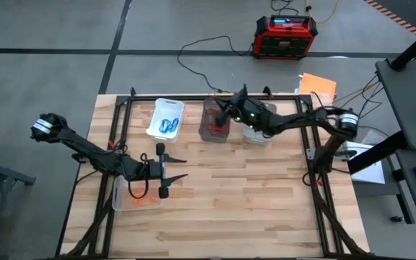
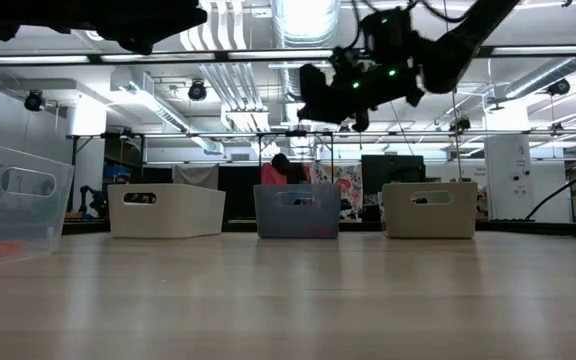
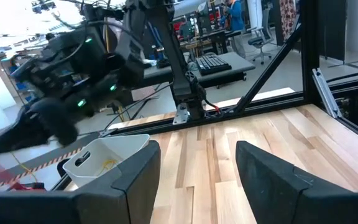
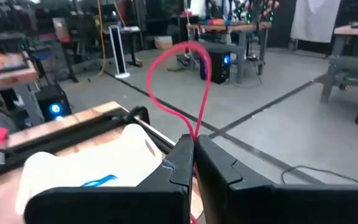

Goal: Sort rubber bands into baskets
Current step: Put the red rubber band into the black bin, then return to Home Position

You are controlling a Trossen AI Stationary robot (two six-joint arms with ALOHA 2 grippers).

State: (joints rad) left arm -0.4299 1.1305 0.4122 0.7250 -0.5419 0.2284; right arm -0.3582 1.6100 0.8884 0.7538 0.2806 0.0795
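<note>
At the near-left part of the wooden bench [image 1: 251, 195], a clear basket [image 1: 132, 193] is seen, with orange rubber bands [image 1: 141, 201] lying in it. The left hand [image 1: 173, 169] is held just beside this basket, toward the bench's middle, and its fingers [image 3: 272, 180] are spread well apart with nothing between them.

Farther back, three baskets are lined up along the far edge. The white basket [image 1: 165, 119] is set to the left, and blue rubber bands [image 1: 169, 125] are seen inside it. The smoky dark basket [image 1: 214, 123] is placed in the middle, and red rubber bands [image 1: 214, 132] are contained in it. The remaining clear basket [image 1: 257, 131] stands to the right, largely covered by the right arm; yellowish bands [image 3: 107, 164] can be made out in it from the left wrist view.

The right hand [image 1: 224, 110] is held in the air over the smoky dark basket. Its fingers [image 4: 179, 163] are pressed together, and a red rubber band [image 4: 182, 87] is clamped between them, its loop standing out beyond the tips.

Beyond the bench, a red-and-black box [image 1: 286, 36] is seen on the floor.
</note>
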